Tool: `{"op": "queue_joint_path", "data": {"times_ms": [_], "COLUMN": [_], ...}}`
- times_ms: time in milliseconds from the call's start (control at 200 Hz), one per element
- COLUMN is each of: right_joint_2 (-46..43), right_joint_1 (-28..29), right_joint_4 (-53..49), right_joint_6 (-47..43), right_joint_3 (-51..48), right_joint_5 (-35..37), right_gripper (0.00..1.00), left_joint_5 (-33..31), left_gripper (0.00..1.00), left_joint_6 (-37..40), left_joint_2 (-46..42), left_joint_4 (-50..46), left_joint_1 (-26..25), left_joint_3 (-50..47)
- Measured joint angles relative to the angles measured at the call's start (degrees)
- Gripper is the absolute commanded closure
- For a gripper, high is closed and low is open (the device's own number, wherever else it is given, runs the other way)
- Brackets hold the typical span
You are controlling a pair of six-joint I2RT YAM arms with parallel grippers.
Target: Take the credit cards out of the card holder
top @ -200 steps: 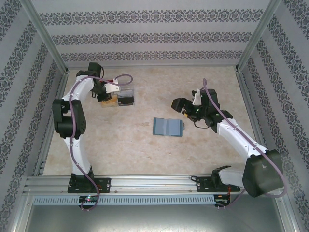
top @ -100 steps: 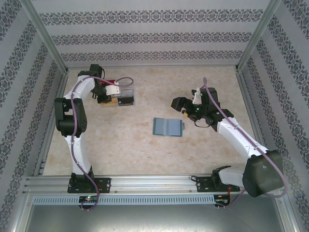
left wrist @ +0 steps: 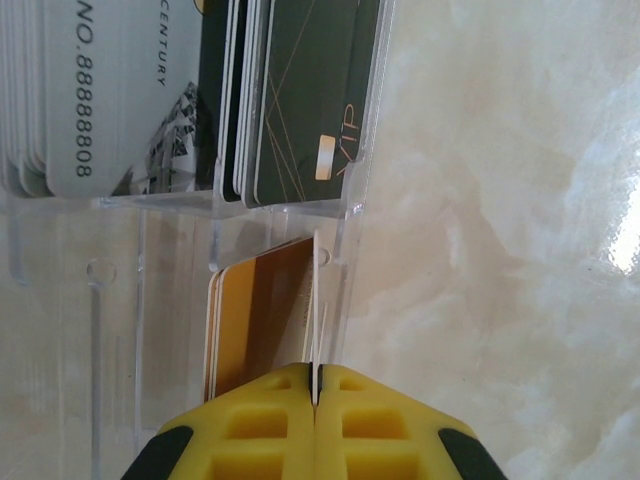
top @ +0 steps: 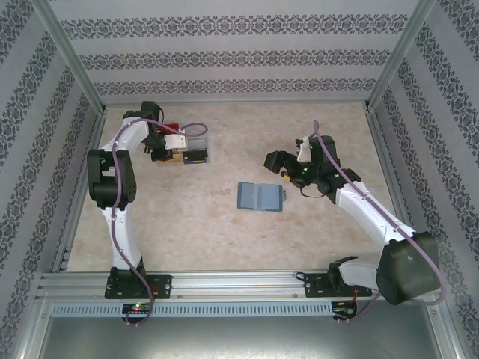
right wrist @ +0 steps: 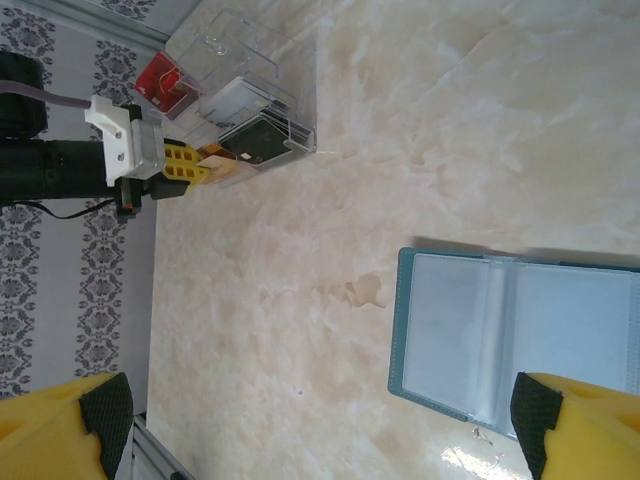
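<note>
Left end effector [left wrist: 315,378] clamped tight; right end effector [right wrist: 320,408] spread wide.

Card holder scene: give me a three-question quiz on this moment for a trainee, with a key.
1. True or false: the card holder lies closed on the table.
2. What do the left fingers pinch at the clear tray? A) a thin card held edge-on B) the tray's wall C) nothing
3. Fill in: the right fingers stand ____ near the card holder.
Key: 1 false, it lies open; 2 A; 3 open.
</note>
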Motion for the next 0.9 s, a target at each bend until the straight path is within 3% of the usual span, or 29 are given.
{"op": "queue_joint_path", "data": {"times_ms": [769,899], "right_joint_2": [2.89,2.89], "right_joint_1": [1.11,1.11], "right_joint_4": [0.07,0.04], "right_joint_6": [0.04,0.04], "right_joint_3": [0.35,0.35], "right_joint_5": [-0.04,-0.02], "right_gripper": [0.02,0.02], "left_joint_5": [-1.16,-1.11], "left_gripper": [1.00,0.96], "left_joint_6": [2.36,2.47], "left_joint_2": [-1.40,-1.25], "left_joint_4": [0.00,0.00], "left_joint_1": [0.00,0.00], "left_joint_3": [1.57,1.57]}}
